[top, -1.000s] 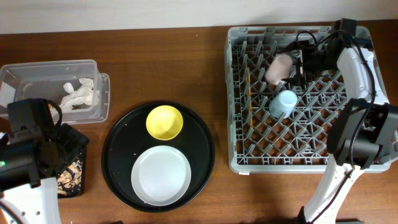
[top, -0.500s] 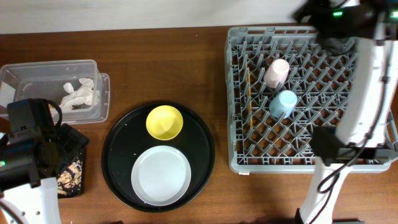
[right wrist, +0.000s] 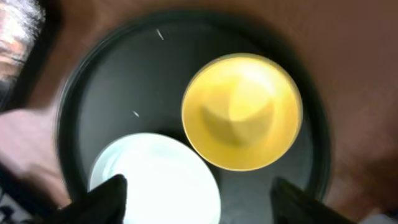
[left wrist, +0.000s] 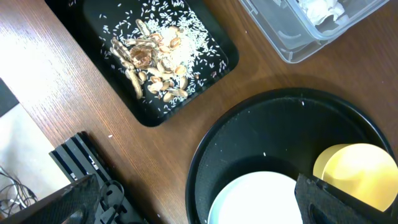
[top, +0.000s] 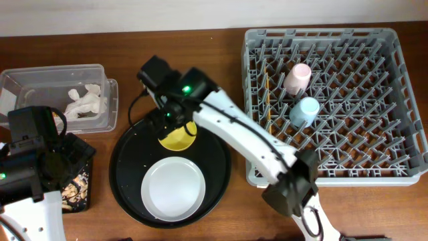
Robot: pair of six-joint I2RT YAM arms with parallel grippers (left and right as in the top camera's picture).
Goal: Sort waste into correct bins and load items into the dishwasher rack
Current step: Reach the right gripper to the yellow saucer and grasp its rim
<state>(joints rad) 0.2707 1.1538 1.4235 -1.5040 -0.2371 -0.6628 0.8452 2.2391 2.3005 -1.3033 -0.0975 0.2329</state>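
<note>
Squarely over the cup.
Upright at twelve o'clock on the round black tray (right wrist: 124, 81) sits the small round yellow cup (right wrist: 242, 112); right gripper (right wrist: 200, 200) above, fingers wide, empty.

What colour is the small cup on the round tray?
Yellow; the cup shows best in the right wrist view.
</note>
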